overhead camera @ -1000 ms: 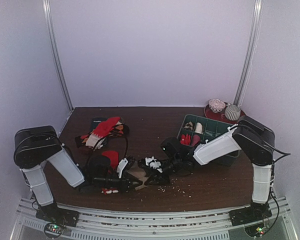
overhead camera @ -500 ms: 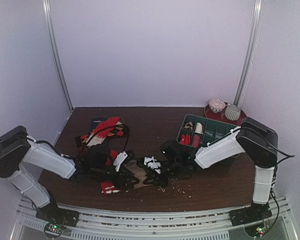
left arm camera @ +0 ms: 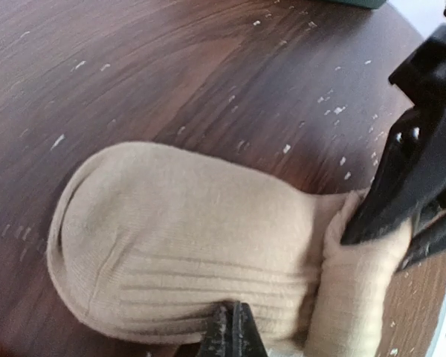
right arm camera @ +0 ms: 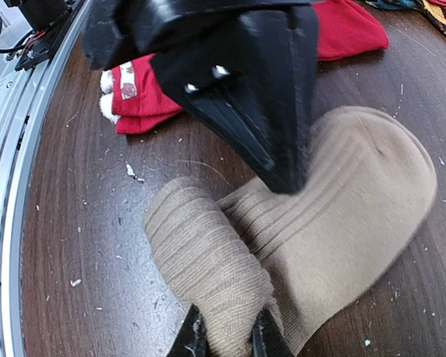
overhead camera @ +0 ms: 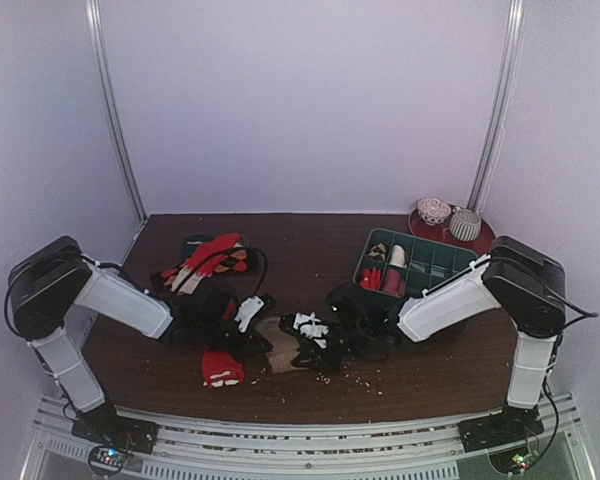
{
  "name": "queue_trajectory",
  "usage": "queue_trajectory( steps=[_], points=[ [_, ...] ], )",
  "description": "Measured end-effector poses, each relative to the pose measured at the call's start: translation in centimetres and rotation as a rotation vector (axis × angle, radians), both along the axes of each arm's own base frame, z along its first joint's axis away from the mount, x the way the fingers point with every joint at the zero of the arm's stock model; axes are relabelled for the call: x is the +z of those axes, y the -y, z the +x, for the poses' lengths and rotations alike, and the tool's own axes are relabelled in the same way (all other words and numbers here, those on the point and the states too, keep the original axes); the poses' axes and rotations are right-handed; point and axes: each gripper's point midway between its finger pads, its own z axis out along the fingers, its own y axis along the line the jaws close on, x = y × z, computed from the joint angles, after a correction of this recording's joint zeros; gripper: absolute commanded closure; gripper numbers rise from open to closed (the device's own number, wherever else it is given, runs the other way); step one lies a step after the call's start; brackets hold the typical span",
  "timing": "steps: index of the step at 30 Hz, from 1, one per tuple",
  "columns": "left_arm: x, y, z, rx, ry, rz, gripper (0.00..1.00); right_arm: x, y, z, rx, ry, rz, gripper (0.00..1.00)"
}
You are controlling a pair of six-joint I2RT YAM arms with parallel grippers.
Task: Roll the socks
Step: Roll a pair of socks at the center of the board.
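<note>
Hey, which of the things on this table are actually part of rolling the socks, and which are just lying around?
Part of the job:
- tan sock, its rolled end held in the right gripper
- red sock nearby

Lying about:
- patterned sock pile at the back
- green compartment box
- red plate with two round objects

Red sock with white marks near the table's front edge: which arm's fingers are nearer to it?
Left. The left fingers are behind and right of the red sock; the right fingers are farther right, pinching a fold of the tan sock.
</note>
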Motion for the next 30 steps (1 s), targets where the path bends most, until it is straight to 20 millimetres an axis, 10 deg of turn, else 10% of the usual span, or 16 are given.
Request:
queue_trajectory(
  steps=[12,26,30],
  points=[
    [-0.3,5.5,4.4,-0.143,0.044,-0.052,1.00,0.4,0.4,-1.3,0.032,0.066,-0.065,0.93],
    [-0.5,4.9,4.2,-0.172,0.089,-0.073,1.00,-0.9,0.2,1.0,-0.102,-0.424,0.047,0.94],
    [-0.3,4.2,4.4,-0.155,0.106,-0.048,0.75,-1.0,0.9,1.0,-0.133,-0.524,0.060,0.95]
  ],
)
